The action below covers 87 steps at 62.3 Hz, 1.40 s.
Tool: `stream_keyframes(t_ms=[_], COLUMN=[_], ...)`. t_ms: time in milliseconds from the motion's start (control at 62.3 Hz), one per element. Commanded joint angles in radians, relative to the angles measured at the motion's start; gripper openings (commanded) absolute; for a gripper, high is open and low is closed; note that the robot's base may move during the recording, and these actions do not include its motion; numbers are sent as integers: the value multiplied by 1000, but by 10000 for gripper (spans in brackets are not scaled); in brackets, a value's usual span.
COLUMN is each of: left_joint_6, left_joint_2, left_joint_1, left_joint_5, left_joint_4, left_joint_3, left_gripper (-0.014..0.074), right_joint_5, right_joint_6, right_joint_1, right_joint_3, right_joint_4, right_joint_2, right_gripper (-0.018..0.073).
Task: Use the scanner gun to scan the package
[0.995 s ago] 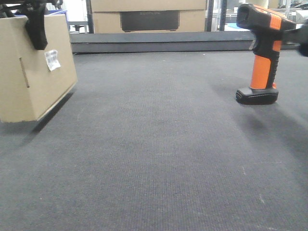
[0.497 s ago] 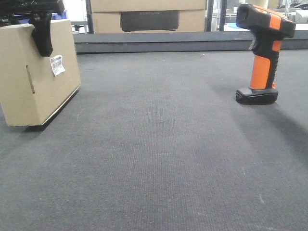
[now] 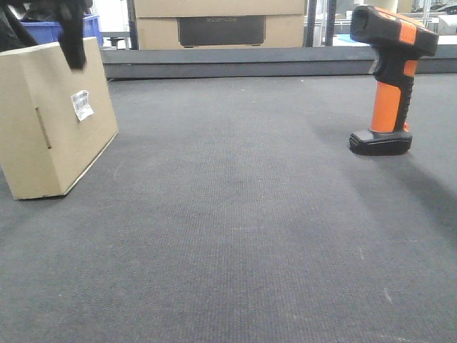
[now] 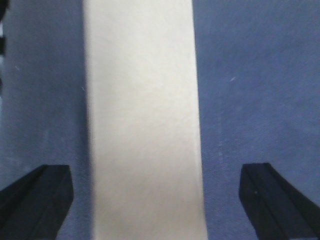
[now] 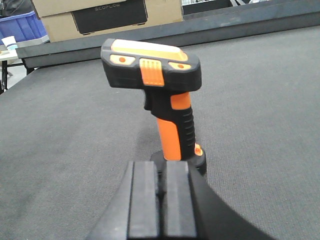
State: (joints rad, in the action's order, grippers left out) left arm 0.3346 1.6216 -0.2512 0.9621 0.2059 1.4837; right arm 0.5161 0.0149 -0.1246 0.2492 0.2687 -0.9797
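Observation:
The package (image 3: 53,118), a small brown box with a white label (image 3: 82,104), rests on the dark mat at the far left. My left gripper (image 4: 155,200) straddles it, open, both fingers well off its sides. One finger (image 3: 73,39) reaches down past the box's top edge in the front view. The scanner gun (image 3: 391,71) stands upright on its black foot at the right. In the right wrist view my right gripper (image 5: 161,195) sits shut and empty just in front of the gun's (image 5: 165,95) foot, apart from it.
A larger cardboard box with a dark panel (image 3: 221,25) stands behind a raised dark ledge (image 3: 235,63) at the back. A blue crate (image 3: 46,30) sits behind the package. The dark mat (image 3: 228,214) stretches between package and gun.
The package came down from a tilted, lifted pose to rest on the mat. My left gripper let go. The right gripper drew back from the gun, out of the front view.

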Motion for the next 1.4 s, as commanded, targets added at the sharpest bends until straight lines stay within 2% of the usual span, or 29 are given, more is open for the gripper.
stream_keyframes(t_ms=[0,96,160,273,369,481,561,722,834,963,1107,1251,1316,1380], left_joint_6=[13,38,51,95,95,123,159,170,170,168,168,167,167,167], left_joint_2=[-97,-172,-226,-309,-387,-481,-571,-763,-929,-1126,-1355,-1563,-1622,-1622], left_joint_1=[-2,-2,-2,-2,-2,-2,9,84,145,175,175,175,175,175], left_joint_5=[17,17,-12,-72,-138,-230,-338,-586,-682,-759,-785,-728,-697,-678], left_joint_4=[5,7,7,31,37,57,72,70,70,93,135,209,249,254], left_joint_3=[6,-4,-32,-123,-234,-381,-516,-803,-965,-1115,-1214,-1235,-1235,-1235], left_gripper=[536,459,356,98,-110,-111,-111,-111,-111,-111,-111,-111,-111,-111], right_joint_5=[14,14,14,7,-41,-125,-161,-171,-211,-313,-411,-477,-479,-479], right_joint_6=[-2,-2,-2,-2,-2,-2,-4,-6,-6,-15,-15,-15,-15,-15], right_joint_1=[1,1,1,1,1,1,1,1,1,1,1,1,1,1], right_joint_3=[-1,-1,-1,-1,-1,-1,-8,-70,-129,-136,-136,-131,-131,-122], right_joint_4=[-5,-9,-12,-15,-15,-15,-15,-15,-15,-31,-69,-84,-84,-84], right_joint_2=[8,8,9,27,73,154,211,317,394,497,612,720,756,791], right_gripper=[-168,-168,-168,-168,-168,-168,-168,-168,-168,-168,-168,-168,-168,-168])
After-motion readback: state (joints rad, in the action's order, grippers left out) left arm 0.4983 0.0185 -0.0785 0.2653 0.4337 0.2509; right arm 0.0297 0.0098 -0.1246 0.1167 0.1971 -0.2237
